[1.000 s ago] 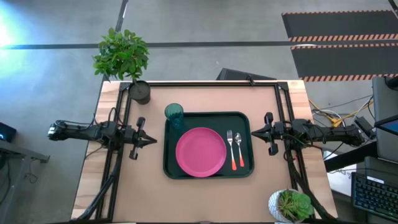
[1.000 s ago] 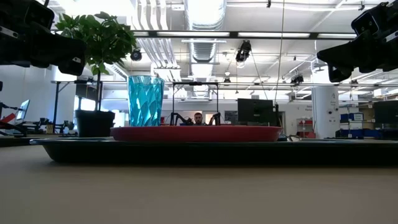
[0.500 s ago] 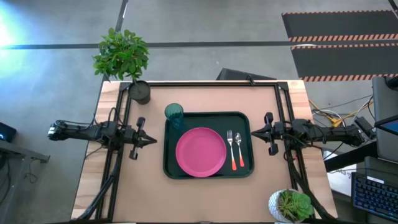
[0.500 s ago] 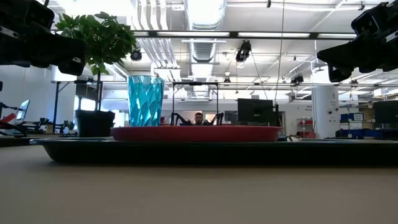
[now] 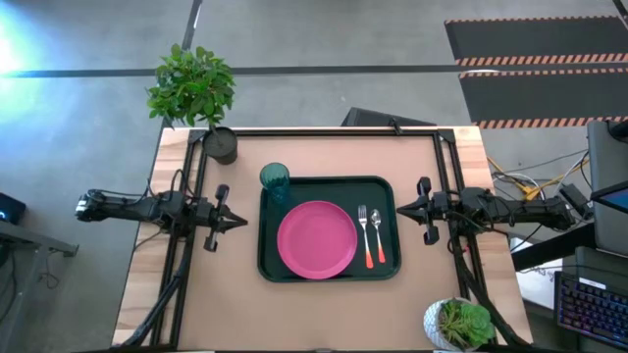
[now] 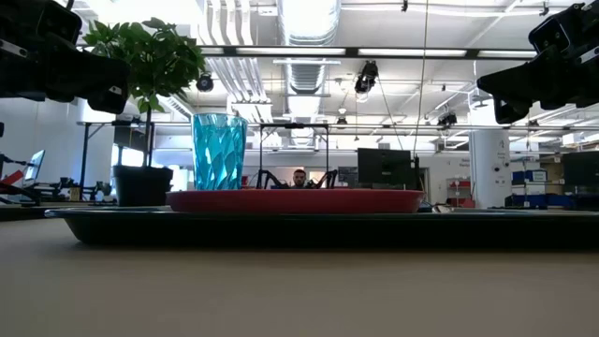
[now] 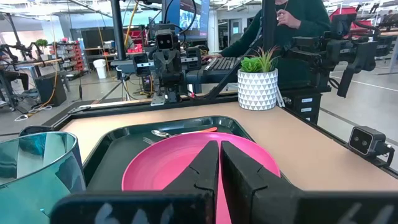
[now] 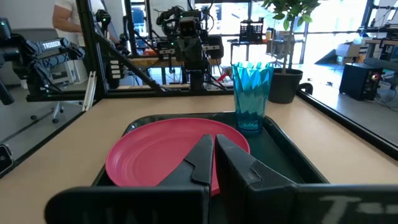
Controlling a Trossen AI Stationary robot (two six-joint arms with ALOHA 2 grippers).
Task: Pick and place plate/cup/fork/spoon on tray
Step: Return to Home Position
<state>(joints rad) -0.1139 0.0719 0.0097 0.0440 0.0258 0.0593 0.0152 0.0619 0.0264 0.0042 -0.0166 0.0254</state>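
The dark tray lies in the table's middle. On it rest the pink plate, the fork with its orange-red handle, and the spoon, side by side to the plate's right. The teal cup stands upright at the tray's far left corner; it also shows in the low view. My left gripper hovers left of the tray, shut and empty. My right gripper hovers right of the tray, shut and empty.
A leafy plant in a dark pot stands at the table's far left corner. A small plant in a white pot stands at the near right corner. A person stands beyond the table in the left wrist view.
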